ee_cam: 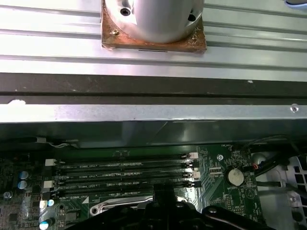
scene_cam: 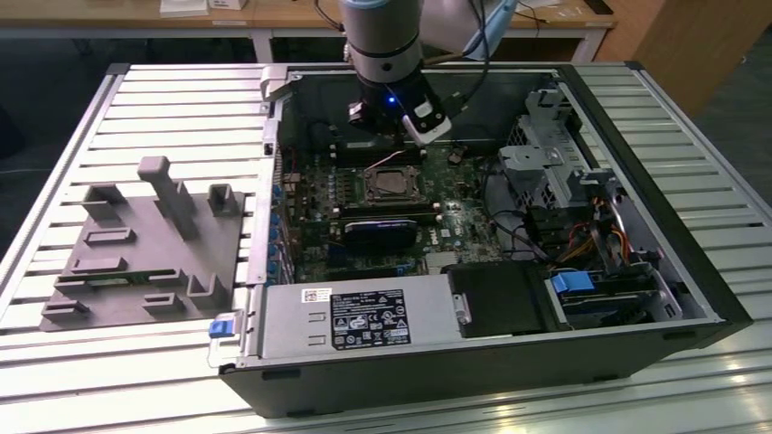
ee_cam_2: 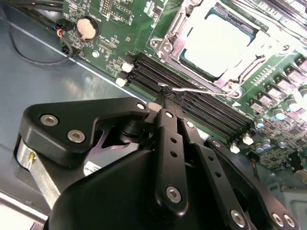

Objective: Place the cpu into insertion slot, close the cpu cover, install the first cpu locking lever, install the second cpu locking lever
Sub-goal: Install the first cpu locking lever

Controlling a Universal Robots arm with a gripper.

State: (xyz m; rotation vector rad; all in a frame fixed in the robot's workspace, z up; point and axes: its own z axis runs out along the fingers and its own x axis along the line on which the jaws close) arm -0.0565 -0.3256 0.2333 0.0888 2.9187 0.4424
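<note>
- The gripper point(ee_cam_2: 166, 101) had its 2 fingers pressed together into 1 narrow tip, with nothing visibly pinched between them.
- That tip sat at the hooked end of a thin wire locking lever point(ee_cam_2: 201, 90). Whether it touched the hook or stood just beside it could not be told.
- Risk 1, as a judgement: the wire looked slim and springy. A push off its line could let it slip from the tip and spring free, leaving the cpu cover point(ee_cam_2: 261, 45) unlatched.
- Risk 2: the lever ran just over the black memory slots point(ee_cam_2: 192, 108). A tip that skidded off would likely strike their white end clips or the green motherboard point(ee_cam_2: 120, 43).
- Risk 3: the arm worked deep inside the open computer case point(scene_cam: 399, 389). A wide sideways sweep could bring the gripper body against the case wall point(ee_cam: 144, 112).
- The cpu point(ee_cam_2: 216, 44) lay flat in the insertion slot point(ee_cam_2: 237, 25), its pale face showing through the window of the cover.
- The cover looked folded down over it, so placing and covering appeared done, while this lever did not yet look tucked under its catch.
- The cpu lay on the far side of the memory slots from the tip, near but clearly apart.
- In the exterior view the gripper hung over the board just beyond the socket, toward the far case wall.
</note>
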